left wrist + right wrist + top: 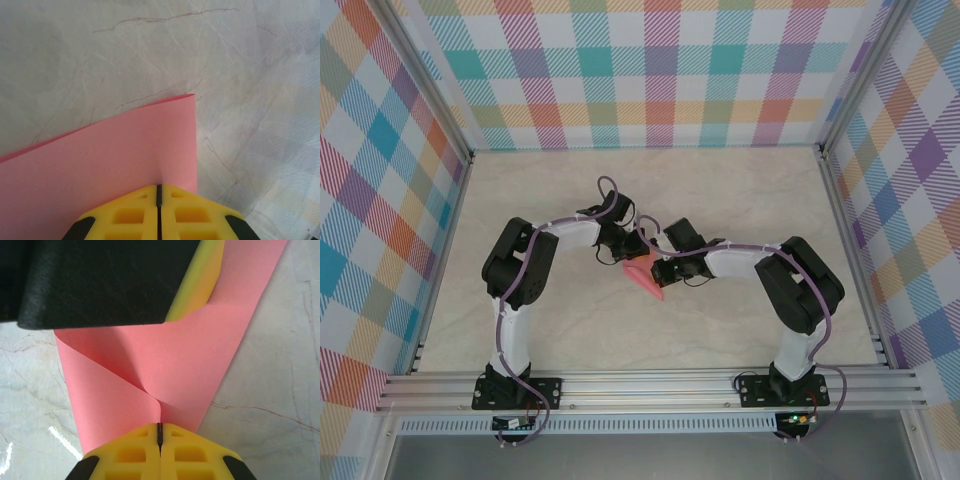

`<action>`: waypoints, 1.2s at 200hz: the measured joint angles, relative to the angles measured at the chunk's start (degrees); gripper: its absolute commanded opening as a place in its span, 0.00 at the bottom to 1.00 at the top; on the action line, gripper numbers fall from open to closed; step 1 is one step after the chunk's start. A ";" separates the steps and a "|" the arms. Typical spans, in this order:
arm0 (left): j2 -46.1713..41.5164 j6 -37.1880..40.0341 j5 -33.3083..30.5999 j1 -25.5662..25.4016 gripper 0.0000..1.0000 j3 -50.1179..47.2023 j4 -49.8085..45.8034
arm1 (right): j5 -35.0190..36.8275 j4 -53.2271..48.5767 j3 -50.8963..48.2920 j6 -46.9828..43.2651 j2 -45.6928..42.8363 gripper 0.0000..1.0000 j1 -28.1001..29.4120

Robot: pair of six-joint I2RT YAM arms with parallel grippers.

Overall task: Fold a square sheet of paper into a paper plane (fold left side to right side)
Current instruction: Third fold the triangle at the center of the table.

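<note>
The paper [643, 278] is held mid-table [720, 200] between the two arms, apparently lying on the surface, though this is hard to confirm from above. The left gripper [159, 189] is closed on an edge near one corner. The right gripper [160, 427] is clamped where the sheet curls over into a soft loop. The paper is judged light, limp and easily creased or torn. It is best pinched at edges or corners and drawn gently, never tugged apart.
</note>
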 measured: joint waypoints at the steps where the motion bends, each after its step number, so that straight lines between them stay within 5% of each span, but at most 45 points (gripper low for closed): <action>1: 0.00 0.00 0.00 0.00 0.07 0.00 0.00 | 0.00 -0.02 0.00 0.00 0.00 0.00 0.00; 126: 0.22 0.00 0.00 -0.11 0.07 0.31 0.00 | 0.57 -2.91 2.82 -0.24 1.86 0.00 -0.07; 240: 3.26 2.82 0.52 2.32 0.27 8.87 -8.31 | -0.15 -2.80 2.58 -0.63 1.92 0.00 -0.07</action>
